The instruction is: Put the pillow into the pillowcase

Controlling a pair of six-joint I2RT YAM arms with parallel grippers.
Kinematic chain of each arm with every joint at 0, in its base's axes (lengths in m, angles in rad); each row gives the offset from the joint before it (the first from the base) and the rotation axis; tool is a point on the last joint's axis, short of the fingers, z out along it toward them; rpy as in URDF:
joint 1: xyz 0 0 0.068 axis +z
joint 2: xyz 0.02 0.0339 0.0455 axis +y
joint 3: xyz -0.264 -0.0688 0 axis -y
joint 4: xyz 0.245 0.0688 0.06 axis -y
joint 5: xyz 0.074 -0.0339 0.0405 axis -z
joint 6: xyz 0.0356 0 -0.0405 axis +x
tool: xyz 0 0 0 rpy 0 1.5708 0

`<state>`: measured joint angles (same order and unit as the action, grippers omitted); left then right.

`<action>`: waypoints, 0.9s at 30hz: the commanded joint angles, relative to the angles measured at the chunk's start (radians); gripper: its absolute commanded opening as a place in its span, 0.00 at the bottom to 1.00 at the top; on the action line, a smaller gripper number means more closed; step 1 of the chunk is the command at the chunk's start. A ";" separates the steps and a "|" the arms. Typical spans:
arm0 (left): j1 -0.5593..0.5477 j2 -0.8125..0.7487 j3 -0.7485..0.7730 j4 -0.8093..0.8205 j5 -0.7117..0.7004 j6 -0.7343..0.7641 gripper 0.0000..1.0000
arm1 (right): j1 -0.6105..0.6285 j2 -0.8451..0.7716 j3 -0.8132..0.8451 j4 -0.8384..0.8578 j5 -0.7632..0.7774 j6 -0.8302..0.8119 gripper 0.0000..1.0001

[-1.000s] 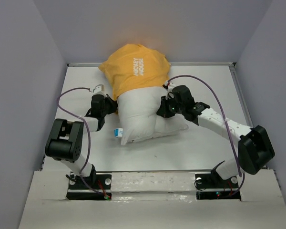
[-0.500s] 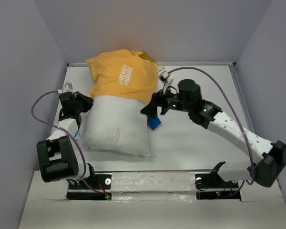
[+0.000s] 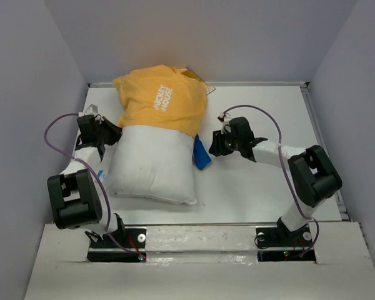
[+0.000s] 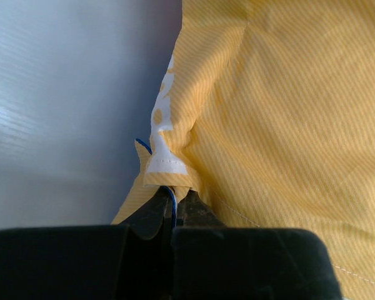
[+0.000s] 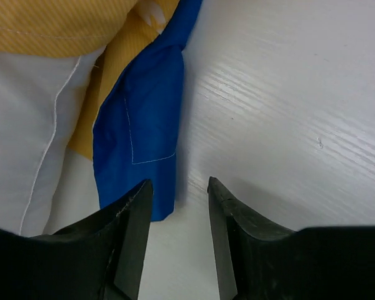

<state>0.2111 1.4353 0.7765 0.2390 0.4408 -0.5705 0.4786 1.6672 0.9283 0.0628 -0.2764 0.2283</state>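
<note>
The white pillow (image 3: 153, 165) lies in the middle of the table, its far half inside the orange-yellow pillowcase (image 3: 159, 103). A blue flap of the pillowcase (image 3: 201, 155) hangs at the pillow's right side; it also shows in the right wrist view (image 5: 144, 125). My left gripper (image 3: 110, 132) is shut on the pillowcase's left edge (image 4: 169, 169). My right gripper (image 5: 178, 194) is open and empty, just right of the blue flap, low over the table (image 3: 262, 181).
Grey walls (image 3: 31, 94) close in the table on the left, back and right. The right arm (image 3: 281, 153) lies folded low across the table's right half.
My right gripper has let go of the blue flap and pulled back to the right, with the arm folded in. The pillow and the left gripper have hardly moved since half a second ago.
</note>
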 commanded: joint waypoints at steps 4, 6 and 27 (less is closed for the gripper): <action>-0.001 0.037 0.125 -0.069 0.033 0.106 0.00 | 0.064 0.078 0.035 0.252 -0.078 -0.001 0.58; -0.003 0.050 0.116 -0.046 0.059 0.094 0.00 | 0.103 0.136 0.070 0.273 -0.061 0.005 0.62; 0.005 0.077 0.158 -0.060 0.027 0.103 0.00 | -0.016 -0.200 -0.136 0.272 0.341 0.209 0.00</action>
<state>0.2111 1.5219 0.8829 0.1349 0.4377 -0.4679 0.5743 1.6360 0.8703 0.3065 -0.0265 0.3679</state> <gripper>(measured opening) 0.049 0.019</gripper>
